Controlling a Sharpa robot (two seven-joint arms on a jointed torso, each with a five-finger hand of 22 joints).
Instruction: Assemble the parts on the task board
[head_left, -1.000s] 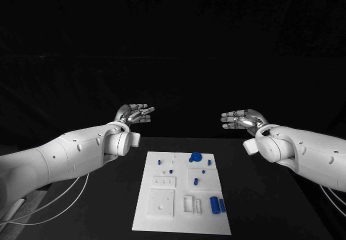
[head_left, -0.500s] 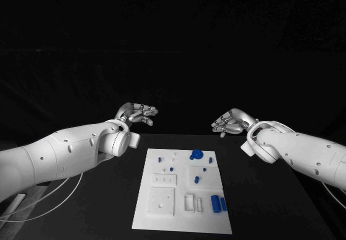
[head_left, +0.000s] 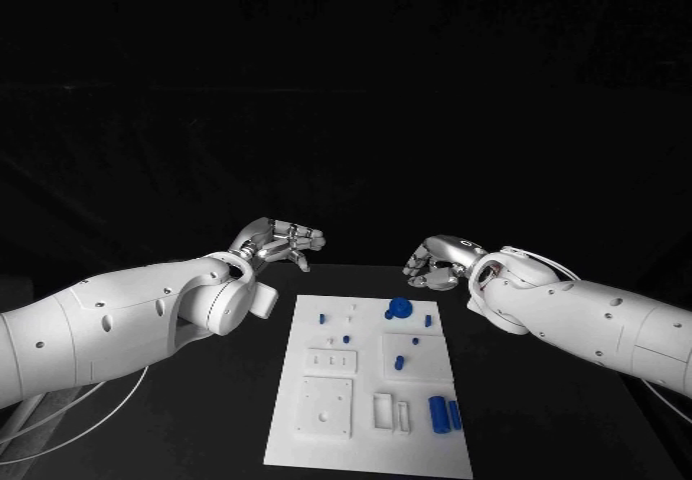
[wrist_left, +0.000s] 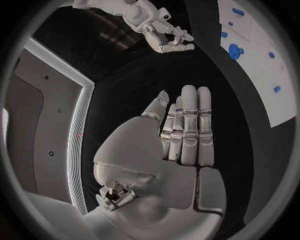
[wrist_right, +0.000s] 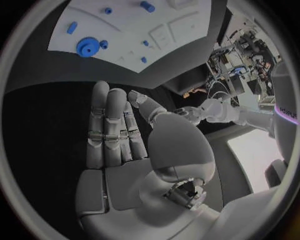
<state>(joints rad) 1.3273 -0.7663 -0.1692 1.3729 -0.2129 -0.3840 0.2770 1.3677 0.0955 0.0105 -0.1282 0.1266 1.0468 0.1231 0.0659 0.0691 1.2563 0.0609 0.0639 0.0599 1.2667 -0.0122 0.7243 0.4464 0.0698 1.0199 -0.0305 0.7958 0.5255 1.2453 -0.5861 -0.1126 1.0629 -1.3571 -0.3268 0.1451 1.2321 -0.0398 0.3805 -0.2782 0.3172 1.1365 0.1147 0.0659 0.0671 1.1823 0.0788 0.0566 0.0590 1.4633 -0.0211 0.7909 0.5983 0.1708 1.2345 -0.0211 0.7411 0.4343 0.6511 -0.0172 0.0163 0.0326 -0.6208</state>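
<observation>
Hands raised beyond far end of board (head_left: 369, 400), nothing held: left hand (head_left: 283, 243) left of centre, right hand (head_left: 437, 262) right of centre, fingers partly curled, side by side. Blue gear (head_left: 400, 307) near board's top edge. Reach judged next: fingers spread before descent, gear approached from above.

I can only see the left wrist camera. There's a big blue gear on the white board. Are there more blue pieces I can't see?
Observer: Yes. The head view shows a pair of longer blue parts lying side by side near the task board's near right corner.
Operator: Is the other hand holding anything?
Observer: No. Its own wrist view shows the right hand with a bare palm, fingers bent and together.
Operator: Is my hand over the board?
Observer: No. In the head view the left hand is raised past the board's far left corner.
</observation>
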